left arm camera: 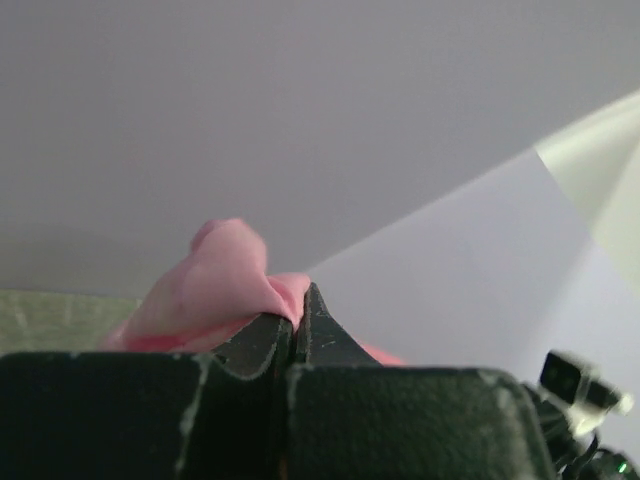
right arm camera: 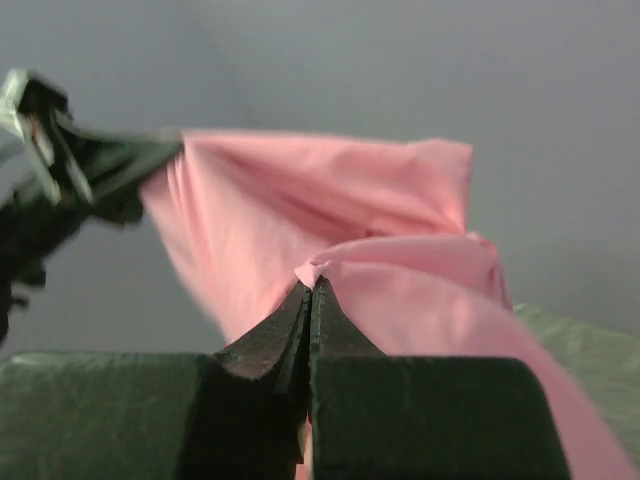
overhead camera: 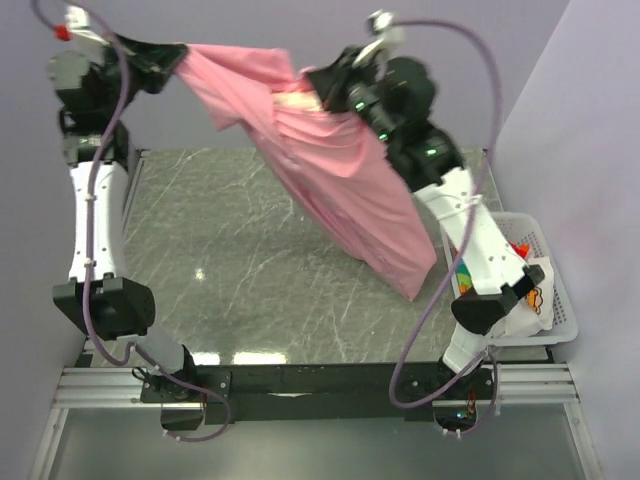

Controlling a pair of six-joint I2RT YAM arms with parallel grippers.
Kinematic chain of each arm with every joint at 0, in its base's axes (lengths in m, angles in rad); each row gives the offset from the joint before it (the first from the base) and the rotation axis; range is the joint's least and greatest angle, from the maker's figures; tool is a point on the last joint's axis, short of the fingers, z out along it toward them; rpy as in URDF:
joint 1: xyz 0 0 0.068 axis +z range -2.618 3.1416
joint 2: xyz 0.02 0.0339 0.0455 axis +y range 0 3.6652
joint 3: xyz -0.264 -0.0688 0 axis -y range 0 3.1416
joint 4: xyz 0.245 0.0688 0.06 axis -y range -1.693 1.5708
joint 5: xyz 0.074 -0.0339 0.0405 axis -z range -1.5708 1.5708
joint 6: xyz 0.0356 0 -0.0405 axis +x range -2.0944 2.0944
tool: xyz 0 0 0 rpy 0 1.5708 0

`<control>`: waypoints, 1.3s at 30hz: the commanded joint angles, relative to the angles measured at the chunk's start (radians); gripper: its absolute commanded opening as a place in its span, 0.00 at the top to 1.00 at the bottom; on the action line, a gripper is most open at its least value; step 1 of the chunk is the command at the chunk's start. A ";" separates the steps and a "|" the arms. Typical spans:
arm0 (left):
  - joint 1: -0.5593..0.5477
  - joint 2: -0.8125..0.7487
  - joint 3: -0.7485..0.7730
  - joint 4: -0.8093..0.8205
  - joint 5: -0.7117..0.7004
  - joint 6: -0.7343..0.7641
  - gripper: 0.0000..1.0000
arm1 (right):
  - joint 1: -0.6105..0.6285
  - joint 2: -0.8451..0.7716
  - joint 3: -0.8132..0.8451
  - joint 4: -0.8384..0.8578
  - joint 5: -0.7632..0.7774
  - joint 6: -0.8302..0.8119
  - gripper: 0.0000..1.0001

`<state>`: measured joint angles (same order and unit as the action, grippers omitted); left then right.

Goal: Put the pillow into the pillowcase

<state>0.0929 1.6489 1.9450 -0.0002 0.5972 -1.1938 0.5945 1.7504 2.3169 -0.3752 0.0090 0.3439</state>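
The pink pillowcase (overhead camera: 340,180) hangs in the air above the table, stretched between both grippers, and sags down to the right. My left gripper (overhead camera: 183,57) is shut on its top left corner, seen up close as a pinched fold of pillowcase (left arm camera: 215,285) between the closed jaws of the left gripper (left arm camera: 298,300). My right gripper (overhead camera: 318,78) is shut on the upper edge further right. In the right wrist view the right gripper (right arm camera: 312,285) nips a pink pillowcase (right arm camera: 400,220) hem. A cream sliver, probably the pillow (overhead camera: 297,100), shows at the case's mouth. The rest of it is hidden.
A grey-green marbled table (overhead camera: 230,250) lies under the hanging cloth. A white basket (overhead camera: 556,300) holding a colourfully printed cloth stands at the right edge beside the right arm. Pale walls close in at the back and right.
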 commanded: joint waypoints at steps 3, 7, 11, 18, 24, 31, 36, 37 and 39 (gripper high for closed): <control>0.163 -0.067 0.011 -0.142 0.017 0.000 0.99 | 0.135 -0.002 -0.335 0.155 -0.075 0.046 1.00; 0.165 -0.196 -0.282 -0.161 -0.042 0.063 0.99 | 0.177 0.004 -0.488 0.249 -0.183 0.147 1.00; 0.157 -0.336 -0.610 -0.152 -0.111 0.085 0.99 | 0.169 0.049 -0.466 0.216 -0.157 0.175 1.00; -0.132 -0.550 -1.094 -0.127 -0.408 0.083 0.99 | -0.007 0.297 0.078 -0.101 -0.211 0.170 1.00; -0.335 -0.606 -1.261 -0.047 -0.527 -0.014 0.99 | -0.010 0.347 0.103 -0.061 -0.296 0.198 1.00; -0.188 -0.736 -1.118 -0.342 -0.714 0.086 0.99 | 0.190 0.340 -0.056 -0.117 -0.228 0.075 1.00; 0.117 -0.745 -1.092 -0.426 -0.672 0.145 0.98 | 0.324 0.310 -0.172 -0.140 -0.182 0.035 0.97; 0.151 -0.742 -1.100 -0.428 -0.650 0.151 0.96 | 0.344 0.296 -0.203 -0.143 -0.173 0.023 0.82; 0.229 -0.729 -1.141 -0.408 -0.616 0.161 0.83 | 0.346 0.227 -0.315 -0.145 -0.092 0.018 0.64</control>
<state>0.2161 0.9131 0.8200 -0.3908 -0.0456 -1.0878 0.9291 2.1170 2.1231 -0.5072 -0.1932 0.4084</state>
